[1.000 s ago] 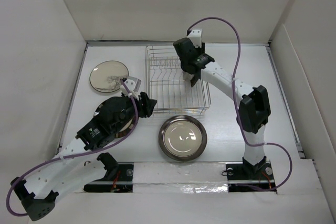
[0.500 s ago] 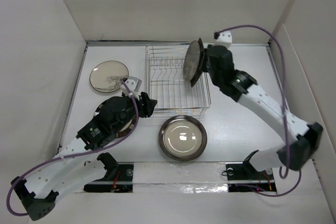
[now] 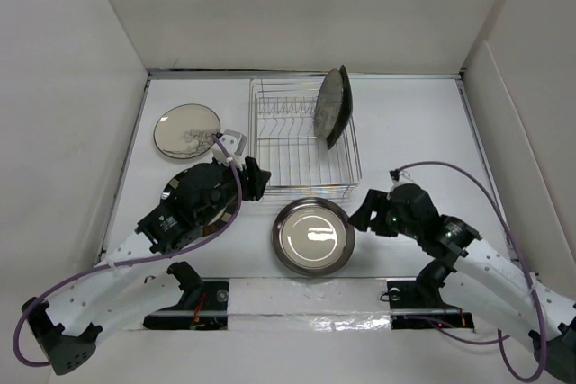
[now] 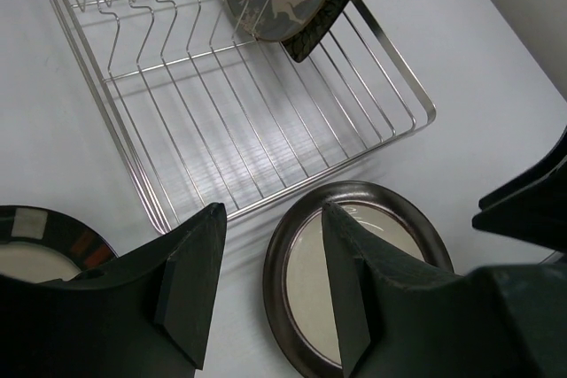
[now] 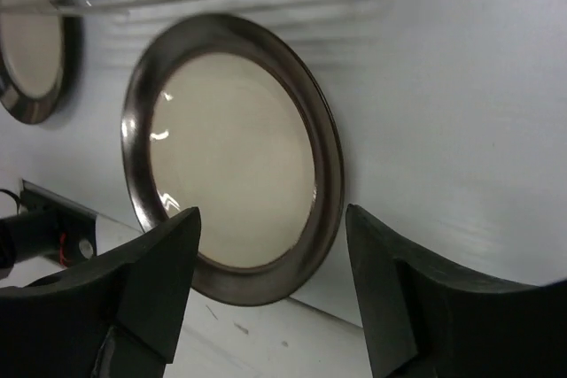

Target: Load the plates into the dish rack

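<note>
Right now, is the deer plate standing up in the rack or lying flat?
Standing on edge, leaning a little: the deer plate rests among the prongs at the far right of the dish rack.

Dark plate [image 3: 331,107] on edge in dish rack [image 3: 288,155]

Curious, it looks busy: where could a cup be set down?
Bare table lies right of the dish rack, up to the wall. Crowded: the left side, with the beige plate, another plate under the left arm, and the front, by the brown-rimmed plate.
</note>
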